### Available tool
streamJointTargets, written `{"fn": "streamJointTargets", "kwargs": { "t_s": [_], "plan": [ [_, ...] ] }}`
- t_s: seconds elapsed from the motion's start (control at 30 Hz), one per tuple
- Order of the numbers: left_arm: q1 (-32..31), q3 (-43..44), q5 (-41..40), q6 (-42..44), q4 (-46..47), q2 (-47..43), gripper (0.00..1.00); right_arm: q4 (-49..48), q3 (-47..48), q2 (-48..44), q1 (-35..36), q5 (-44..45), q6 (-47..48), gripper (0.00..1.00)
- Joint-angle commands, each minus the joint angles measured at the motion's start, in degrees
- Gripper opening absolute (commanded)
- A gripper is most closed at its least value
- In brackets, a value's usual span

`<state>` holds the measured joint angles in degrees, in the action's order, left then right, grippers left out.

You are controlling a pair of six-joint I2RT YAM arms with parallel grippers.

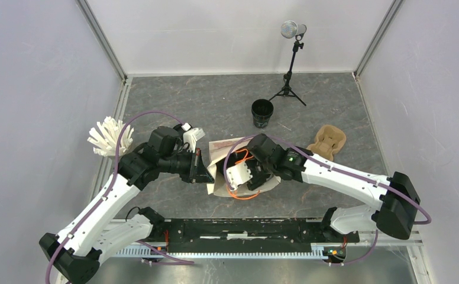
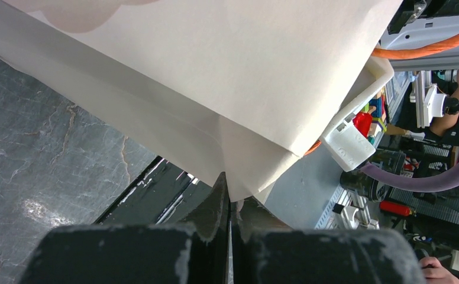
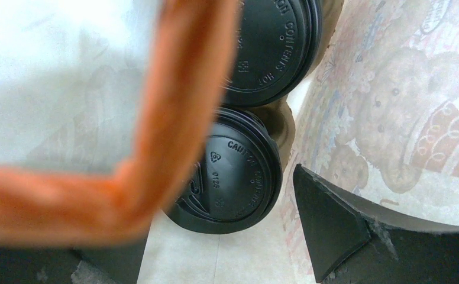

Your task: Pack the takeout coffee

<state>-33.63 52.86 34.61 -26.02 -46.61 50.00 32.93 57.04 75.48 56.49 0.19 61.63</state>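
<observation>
Coffee cup [image 1: 262, 113], black and round, stands alone on the mottled grey table [image 1: 174, 106], well beyond both grippers. From above we see the left arm stretched low, its left gripper [image 1: 202, 166] at the side edge of the paper bag [image 1: 218, 148]. The right arm bends inward and the right gripper [image 1: 248, 176] reaches down into the bag's mouth.

At the left wrist, the jaws are clamped flat on a creased fold of smooth beige paper.

At the right wrist, two lidded cups [image 3: 239, 177] with embossed plastic tops lie ahead between wide-open jaws, touching neither. A blurred orange handle [image 3: 174, 118] crosses in front.
</observation>
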Motion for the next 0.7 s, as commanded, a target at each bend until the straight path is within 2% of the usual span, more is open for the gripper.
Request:
{"fn": "streamJointTargets", "kwargs": {
  "t_s": [0.0, 0.13, 0.33, 0.53, 0.67],
  "plan": [
    [-0.26, 1.81, 1.35, 0.90, 0.99, 0.09, 0.02, 0.15, 3.17, -2.12, -0.24, -0.54, -0.04, 0.90],
    [-0.22, 1.81, 1.34, 0.91, 0.98, 0.14, 0.02, 1.79, 5.23, -2.60, -0.24, -1.01, -0.53, 0.88],
    [-0.28, 1.72, 1.34, 0.90, 0.95, 0.18, 0.02, 3.99, 5.71, -3.40, -0.19, -1.90, -1.44, 0.80],
    [-0.24, 1.81, 1.51, 0.80, 0.96, 0.26, 0.02, 3.69, 5.58, -3.37, -0.24, -2.43, -1.91, 0.58],
    [-0.22, 1.81, 1.60, 0.71, 0.91, 0.10, 0.02, 2.07, 3.92, -3.36, -0.24, -1.95, -1.92, 0.49]
  ]
}}
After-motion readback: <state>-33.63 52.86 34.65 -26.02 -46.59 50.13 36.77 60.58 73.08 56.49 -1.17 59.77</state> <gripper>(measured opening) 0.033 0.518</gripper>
